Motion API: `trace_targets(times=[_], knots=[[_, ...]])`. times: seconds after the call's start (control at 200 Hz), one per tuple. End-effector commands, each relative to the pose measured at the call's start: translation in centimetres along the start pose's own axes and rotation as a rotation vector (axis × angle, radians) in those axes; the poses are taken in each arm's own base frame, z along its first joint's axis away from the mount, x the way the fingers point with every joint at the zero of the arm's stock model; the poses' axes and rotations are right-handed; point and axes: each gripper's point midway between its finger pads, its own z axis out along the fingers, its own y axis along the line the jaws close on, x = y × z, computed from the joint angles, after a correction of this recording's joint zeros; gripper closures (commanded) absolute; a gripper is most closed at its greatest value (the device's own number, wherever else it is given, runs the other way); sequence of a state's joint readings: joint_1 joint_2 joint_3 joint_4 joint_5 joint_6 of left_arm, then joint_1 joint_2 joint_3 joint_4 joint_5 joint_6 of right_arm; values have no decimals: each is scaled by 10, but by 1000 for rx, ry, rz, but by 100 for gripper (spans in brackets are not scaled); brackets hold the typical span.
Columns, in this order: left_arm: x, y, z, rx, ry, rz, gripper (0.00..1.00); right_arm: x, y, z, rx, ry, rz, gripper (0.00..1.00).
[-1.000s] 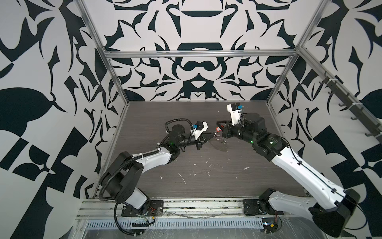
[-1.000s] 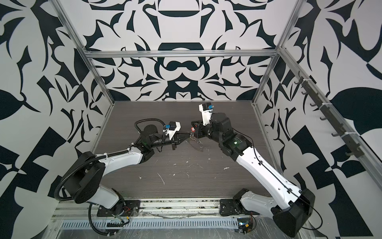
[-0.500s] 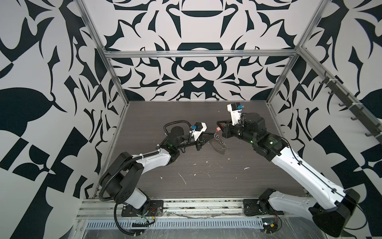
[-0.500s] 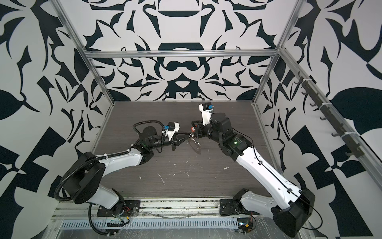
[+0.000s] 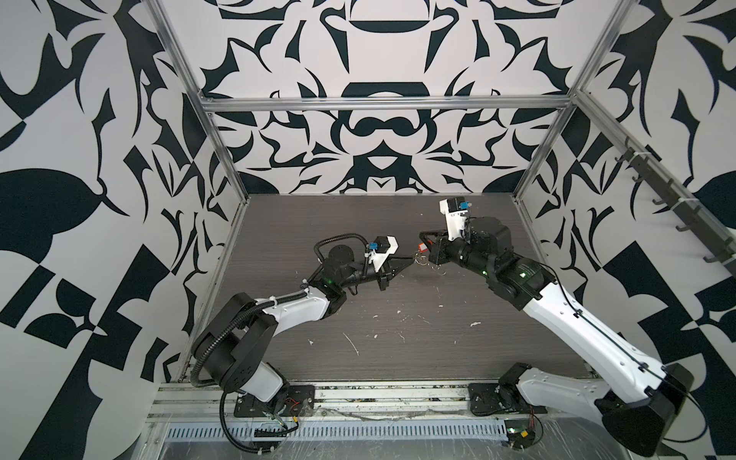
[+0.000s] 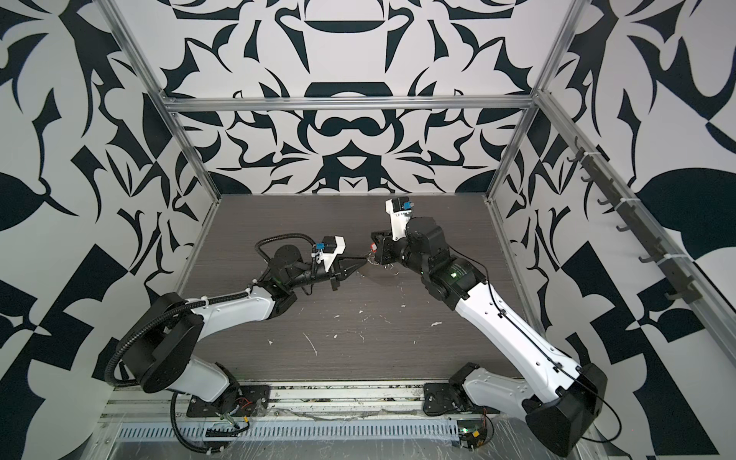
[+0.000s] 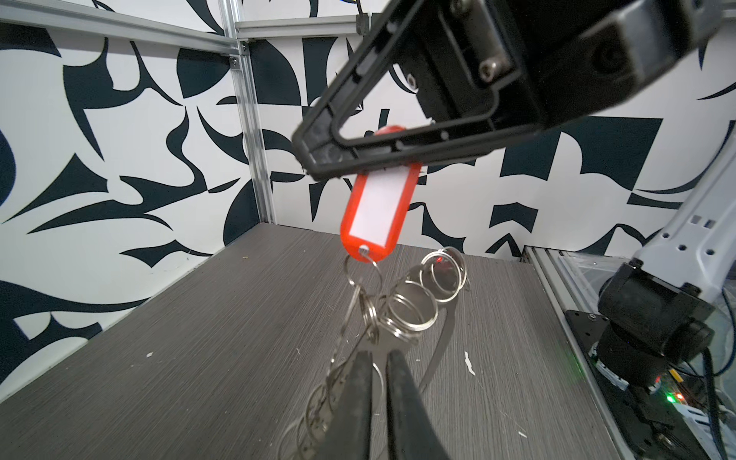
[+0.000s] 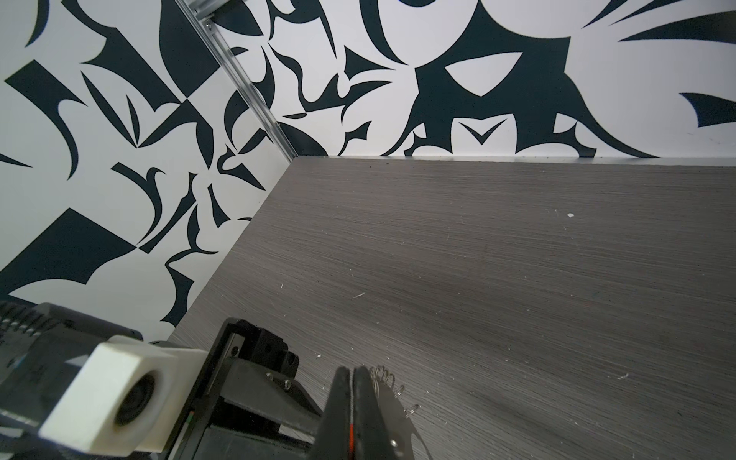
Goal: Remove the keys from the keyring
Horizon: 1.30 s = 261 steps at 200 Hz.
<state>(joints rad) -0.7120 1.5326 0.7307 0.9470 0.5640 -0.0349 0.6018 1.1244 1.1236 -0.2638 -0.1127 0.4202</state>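
Note:
My right gripper (image 7: 318,153) is shut on a red tag with a white label (image 7: 376,207) and holds it above the table. Under the tag hangs the keyring (image 7: 410,308), a cluster of steel rings, with thin silvery keys (image 7: 340,352) dangling from it. My left gripper (image 7: 378,356) comes from below, its jaws pinched on the flat head of one key. In both top views the two grippers (image 5: 412,261) (image 6: 365,259) meet at mid-table, the tag (image 5: 423,247) (image 6: 373,247) between them. In the right wrist view the right gripper (image 8: 351,372) shows a red sliver between its jaws.
The dark wood-grain table (image 5: 398,318) carries small white flecks (image 5: 352,344). Patterned walls with aluminium frame posts (image 5: 227,159) close in three sides. A rail with hooks (image 5: 673,207) runs along the right wall. Both arm bases (image 5: 275,398) stand at the front edge.
The left gripper has shifted only slightly at the hanging bunch, and the keys have swung a little. The right gripper holds the red tag in the same place.

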Motion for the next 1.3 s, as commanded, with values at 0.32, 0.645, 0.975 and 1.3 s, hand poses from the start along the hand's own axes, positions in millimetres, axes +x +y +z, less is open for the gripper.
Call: trace_targets(times=[0.32, 0.645, 0.975, 1.3], knots=[[-16, -3, 11, 30, -45, 17, 84, -26, 16, -15, -58, -100, -2, 100], [-19, 3, 14, -3, -53, 22, 84, -26, 15, -15, -60, -99, 4, 100], [-20, 4, 19, -3, -58, 23, 87, -26, 17, -15, -72, -100, 10, 100], [-17, 11, 16, -54, -15, 76, 100, -27, 12, -25, -41, -122, -9, 100]])
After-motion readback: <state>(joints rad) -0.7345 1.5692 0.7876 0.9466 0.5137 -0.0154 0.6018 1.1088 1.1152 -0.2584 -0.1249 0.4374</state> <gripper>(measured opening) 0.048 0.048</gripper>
